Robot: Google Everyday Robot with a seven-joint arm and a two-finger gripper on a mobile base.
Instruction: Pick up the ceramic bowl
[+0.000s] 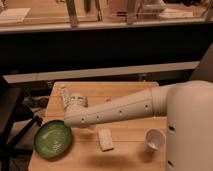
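Note:
The ceramic bowl (52,139) is wide, shallow and green with a darker rim. It sits at the front left of the wooden table (125,89). My white arm (120,110) reaches from the right across the table. My gripper (69,121) is at the arm's left end, just above the bowl's far right rim. The arm's end covers the fingers.
A small white cup (154,139) stands at the front right. A white flat block (105,139) lies between cup and bowl. A white bottle (64,95) lies at the back left. A dark chair (12,115) stands left of the table.

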